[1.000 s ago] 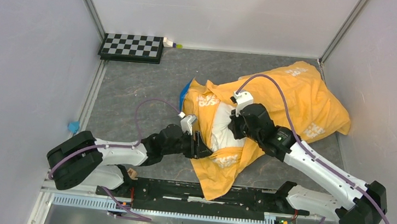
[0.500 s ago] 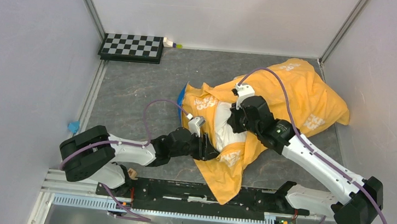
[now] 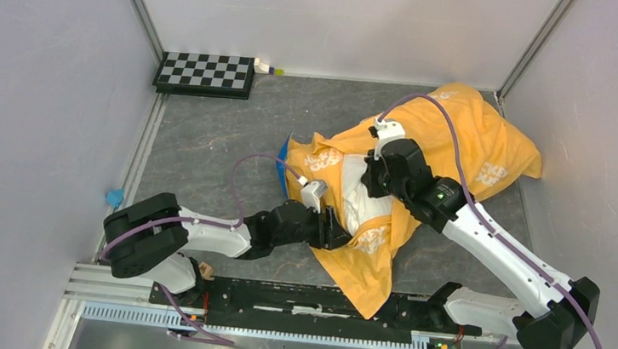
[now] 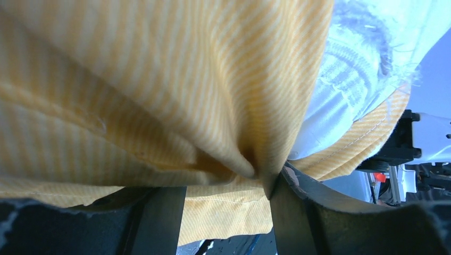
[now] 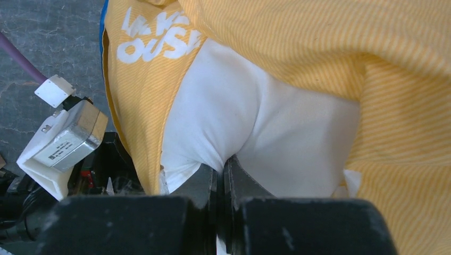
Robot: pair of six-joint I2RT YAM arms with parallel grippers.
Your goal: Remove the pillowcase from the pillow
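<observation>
At the left we saw the left gripper (image 3: 333, 228) part open against a bunched fold of the orange pillowcase (image 3: 479, 148), which lay across the grey table (image 3: 206, 139) towards its far right corner; in its open mouth the white pillow (image 3: 359, 201) showed, pinched by the closed right gripper (image 5: 220, 170)

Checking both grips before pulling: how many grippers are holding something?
1. The left gripper is part open against a fold of the pillowcase beside its opening; the right gripper pinches the pillow where it shows through that opening. Neither is hidden.
</observation>
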